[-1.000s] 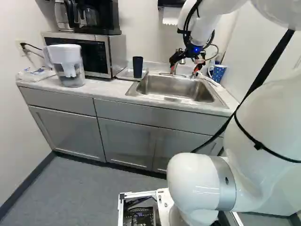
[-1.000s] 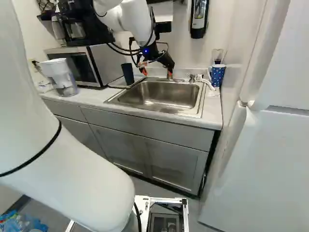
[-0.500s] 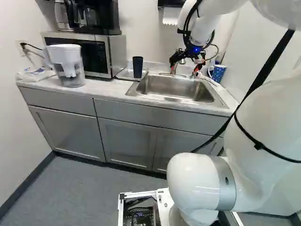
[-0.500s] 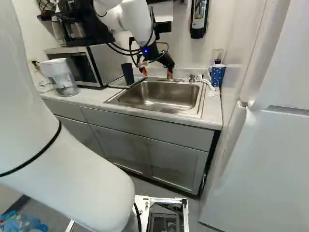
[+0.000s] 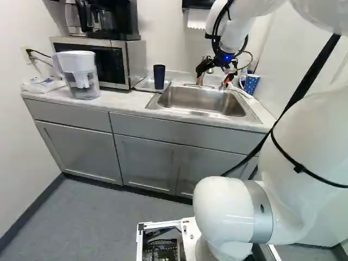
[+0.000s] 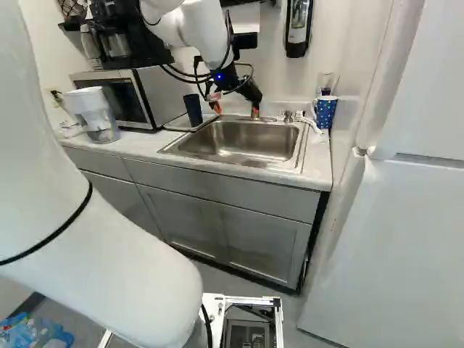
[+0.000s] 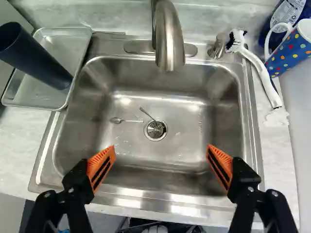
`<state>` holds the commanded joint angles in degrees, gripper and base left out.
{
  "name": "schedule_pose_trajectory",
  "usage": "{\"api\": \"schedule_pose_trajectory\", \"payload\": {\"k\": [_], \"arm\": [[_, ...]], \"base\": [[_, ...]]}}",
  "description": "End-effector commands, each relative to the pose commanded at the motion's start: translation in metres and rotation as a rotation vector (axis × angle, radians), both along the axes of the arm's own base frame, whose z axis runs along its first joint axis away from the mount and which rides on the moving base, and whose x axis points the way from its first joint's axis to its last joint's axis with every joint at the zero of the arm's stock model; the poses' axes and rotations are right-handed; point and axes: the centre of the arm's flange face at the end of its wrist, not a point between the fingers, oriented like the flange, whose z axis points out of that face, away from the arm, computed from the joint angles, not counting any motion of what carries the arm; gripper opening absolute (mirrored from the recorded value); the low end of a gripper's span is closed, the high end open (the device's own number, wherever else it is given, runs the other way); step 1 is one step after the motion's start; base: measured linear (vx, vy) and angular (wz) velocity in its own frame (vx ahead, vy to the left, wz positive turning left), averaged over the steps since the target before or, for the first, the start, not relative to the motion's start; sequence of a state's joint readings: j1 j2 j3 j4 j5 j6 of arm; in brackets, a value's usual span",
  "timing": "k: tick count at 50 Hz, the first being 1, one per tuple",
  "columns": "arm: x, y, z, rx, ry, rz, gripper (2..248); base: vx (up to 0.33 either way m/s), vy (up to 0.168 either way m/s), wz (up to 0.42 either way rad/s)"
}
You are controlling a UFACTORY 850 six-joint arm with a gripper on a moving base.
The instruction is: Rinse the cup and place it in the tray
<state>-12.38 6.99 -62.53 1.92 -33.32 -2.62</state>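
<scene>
Dark cup (image 5: 159,77) upright in the metal tray (image 5: 143,87), between microwave (image 5: 135,62) and sink (image 5: 202,101)

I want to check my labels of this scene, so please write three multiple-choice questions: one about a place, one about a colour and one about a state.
1. Where is the dark cup?
A) on the metal tray beside the sink
B) in the sink
C) on the microwave

2. What colour are the pads of the claw?
A) green
B) blue
C) orange

3. How does the claw stand?
A) shut on the cup
B) open, gripping nothing
C) shut and empty

Key:
1: A, the wrist view shows the cup's base on the tray.
2: C, both pads show orange in the wrist view.
3: B, its two fingers are wide apart and touch nothing between them.
</scene>
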Motion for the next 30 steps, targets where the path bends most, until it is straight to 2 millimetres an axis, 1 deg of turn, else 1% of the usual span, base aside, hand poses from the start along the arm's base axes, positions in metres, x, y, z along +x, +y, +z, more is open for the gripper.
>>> {"api": "schedule_pose_trajectory", "payload": {"k": [30], "arm": [[0.0000, 0.0000, 0.0000, 0.000, 0.000, 0.000, 247]], "base": [[-0.128, 0.030, -0.005]]}}
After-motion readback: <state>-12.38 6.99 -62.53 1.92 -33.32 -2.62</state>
